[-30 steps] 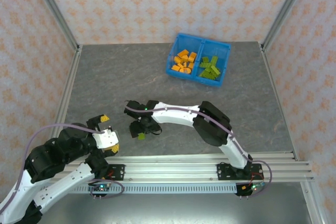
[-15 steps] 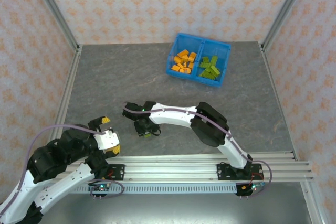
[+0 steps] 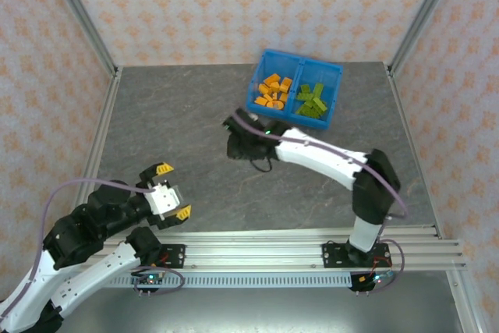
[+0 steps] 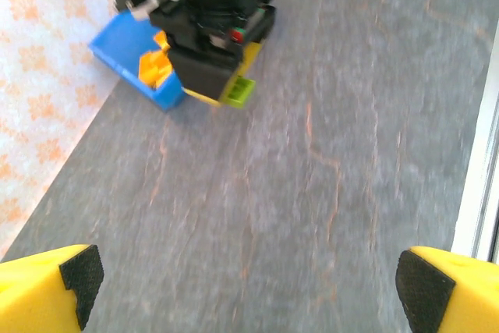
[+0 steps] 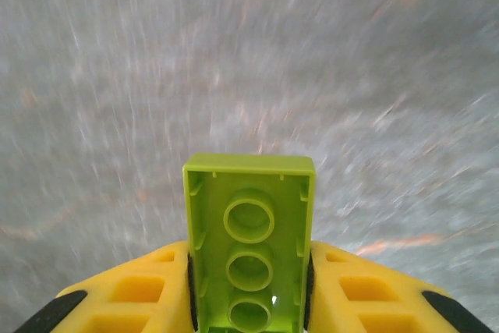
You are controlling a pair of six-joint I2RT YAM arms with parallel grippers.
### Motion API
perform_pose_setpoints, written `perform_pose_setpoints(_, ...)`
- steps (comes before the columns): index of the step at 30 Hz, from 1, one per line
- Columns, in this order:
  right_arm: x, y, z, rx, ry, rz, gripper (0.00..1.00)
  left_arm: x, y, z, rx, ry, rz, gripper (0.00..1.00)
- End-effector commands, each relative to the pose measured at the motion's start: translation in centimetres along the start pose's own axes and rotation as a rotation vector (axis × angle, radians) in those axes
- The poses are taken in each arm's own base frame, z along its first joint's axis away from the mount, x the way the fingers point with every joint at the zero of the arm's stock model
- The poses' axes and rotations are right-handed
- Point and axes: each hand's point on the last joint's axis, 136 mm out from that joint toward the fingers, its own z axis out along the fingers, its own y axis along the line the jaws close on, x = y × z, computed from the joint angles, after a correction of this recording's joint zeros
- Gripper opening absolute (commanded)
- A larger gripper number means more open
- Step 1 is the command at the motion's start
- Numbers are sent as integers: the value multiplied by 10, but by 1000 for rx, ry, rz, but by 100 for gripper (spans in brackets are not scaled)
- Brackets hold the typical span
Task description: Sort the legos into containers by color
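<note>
Right hand (image 3: 236, 146) nearer bin (image 3: 300, 58), gripping one lego (image 5: 249, 232)

No readable text, labels, brands, numbers, signs

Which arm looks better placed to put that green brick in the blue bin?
Right. Its pincer grips the green brick and hovers close to the bin. The left pincer is open, empty and far back by the rail.
</note>
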Motion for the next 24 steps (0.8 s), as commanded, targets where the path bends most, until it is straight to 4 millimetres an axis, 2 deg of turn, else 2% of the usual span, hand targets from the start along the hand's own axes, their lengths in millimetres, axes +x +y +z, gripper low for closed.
perform_pose_setpoints(1,-36,-39,-17,49,-105,72,33,-55,8,20,29,-205,-106,100)
perform_pose_setpoints(5,-79,-89,-39,92,-187,170,33,-105,17,37,70,-388,-180,100)
perform_pose_setpoints(7,-99,-115,-48,127,-216,212,33,-120,22,46,81,-422,-206,100)
perform_pose_setpoints(10,-126,-155,-58,168,-261,278,33,-129,31,64,69,-404,-231,100)
perform_pose_setpoints(13,-154,-194,-57,216,-304,340,33,-130,38,80,56,-358,-266,100)
perform_pose_setpoints(15,-170,-211,-51,241,-315,357,33,-129,42,89,53,-324,-299,100)
perform_pose_setpoints(20,-217,-254,-17,346,-302,378,33,-111,60,110,-30,-161,-459,100)
perform_pose_setpoints(24,-241,-279,12,395,-275,423,34,-91,64,121,-71,-32,-563,100)
